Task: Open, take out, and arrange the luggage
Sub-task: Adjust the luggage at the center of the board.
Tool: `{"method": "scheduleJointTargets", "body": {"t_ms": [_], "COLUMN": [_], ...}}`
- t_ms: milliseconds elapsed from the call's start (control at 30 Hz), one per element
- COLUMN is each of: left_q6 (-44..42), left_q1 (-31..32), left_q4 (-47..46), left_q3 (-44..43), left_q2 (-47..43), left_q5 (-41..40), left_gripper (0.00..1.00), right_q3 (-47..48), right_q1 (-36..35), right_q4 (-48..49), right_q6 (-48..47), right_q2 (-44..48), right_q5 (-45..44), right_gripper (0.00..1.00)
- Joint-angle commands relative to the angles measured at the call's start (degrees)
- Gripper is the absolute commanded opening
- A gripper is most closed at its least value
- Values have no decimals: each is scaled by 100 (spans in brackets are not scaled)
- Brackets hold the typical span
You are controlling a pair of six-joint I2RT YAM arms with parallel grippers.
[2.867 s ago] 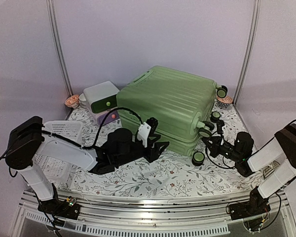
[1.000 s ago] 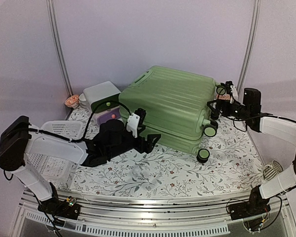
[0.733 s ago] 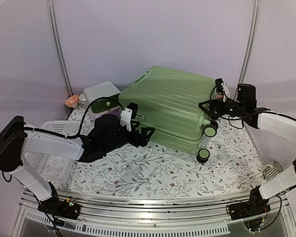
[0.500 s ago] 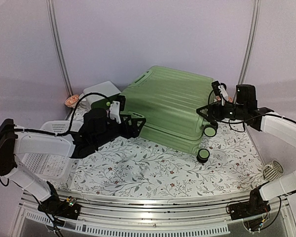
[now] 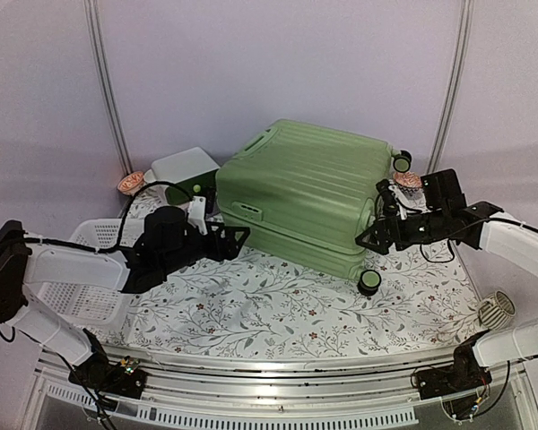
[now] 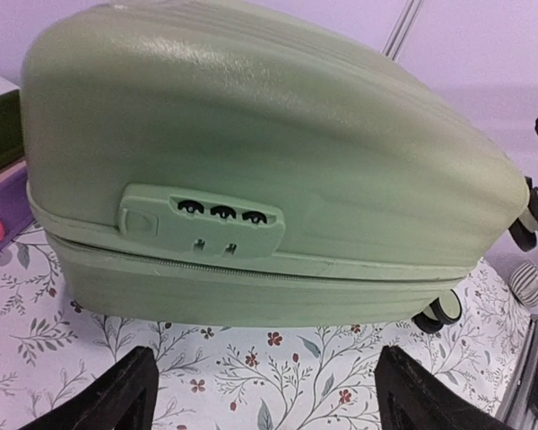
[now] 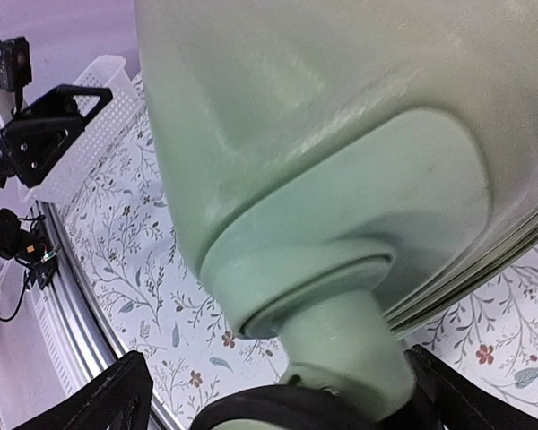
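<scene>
White-shelled arms (image 5: 72, 264), black joints (image 5: 4, 269), looping cables (image 5: 148, 185), matching black left gripper (image 5: 236, 237), right gripper (image 5: 374, 228).

in the left wrist view the top of the luggage (image 6: 251, 134) is cut off by the edge. the numbers on its lock (image 6: 217, 213) are too small to read. only the tips of the left tool (image 6: 269, 399) show at the bottom. in the right wrist view the shell looks blurry, and a wheel (image 7: 278, 414) is cut off at the bottom edge. from above, the right tool (image 5: 369, 240) covers the luggage's near corner. the luggage hides part of the white box (image 5: 181, 172). the small round thing (image 5: 131, 184) at the back left is too small to tell.
</scene>
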State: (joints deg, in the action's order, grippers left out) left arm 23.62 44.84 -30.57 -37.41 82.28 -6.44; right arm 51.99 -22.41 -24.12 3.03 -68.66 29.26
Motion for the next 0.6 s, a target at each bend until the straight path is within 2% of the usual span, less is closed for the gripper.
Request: {"method": "scheduleJointTargets", "body": {"t_ms": [0, 300, 467, 567], "left_q6": [-100, -201, -211, -187], "left_q1": [-187, -279, -288, -287], "left_q4": [-19, 163, 237, 168], "left_q3": [69, -63, -140, -148], "left_q2": [-295, -488, -477, -475], "left_q5": [-66, -148, -235, -208], "left_gripper": [86, 86, 86, 86], "right_q3": [18, -16, 825, 1415], "right_q1": [-461, -1612, -2306, -2392], "right_q4": [-570, -493, -1266, -1644], "right_q6": [67, 14, -518, -779], "right_q2": [270, 330, -68, -224], "right_q5": [288, 796, 1057, 607], "right_gripper": [97, 96, 96, 97]}}
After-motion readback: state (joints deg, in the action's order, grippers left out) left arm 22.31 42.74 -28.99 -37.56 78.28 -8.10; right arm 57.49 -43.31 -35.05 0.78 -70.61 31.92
